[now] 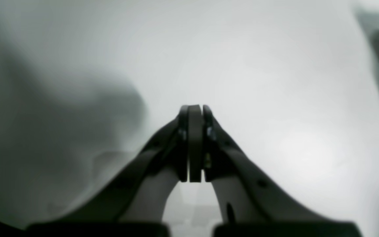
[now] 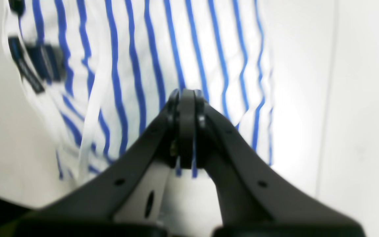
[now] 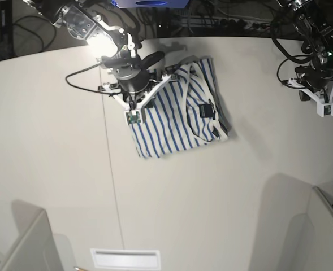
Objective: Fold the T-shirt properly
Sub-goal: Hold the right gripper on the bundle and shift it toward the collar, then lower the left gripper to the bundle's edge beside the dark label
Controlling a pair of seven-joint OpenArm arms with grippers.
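The T-shirt (image 3: 177,118), white with thin blue stripes, lies partly folded on the white table (image 3: 53,141) toward its far side. Its dark neck label (image 3: 207,110) faces up near the shirt's right edge. My right gripper (image 3: 134,113) hangs over the shirt's left edge. In the right wrist view this right gripper (image 2: 186,92) is shut, its tips well above the striped T-shirt (image 2: 137,65). The blurred label (image 2: 41,62) lies off to their left. No pinched fold shows. My left gripper (image 3: 323,107) is far right, off the shirt. The left gripper (image 1: 195,108) is shut on nothing.
A seam (image 3: 114,186) runs down the table just left of the shirt. Cables and gear (image 3: 223,22) crowd the far edge. A white slotted plate (image 3: 125,258) sits at the near edge, with grey partitions at the lower left (image 3: 25,243) and lower right (image 3: 319,226).
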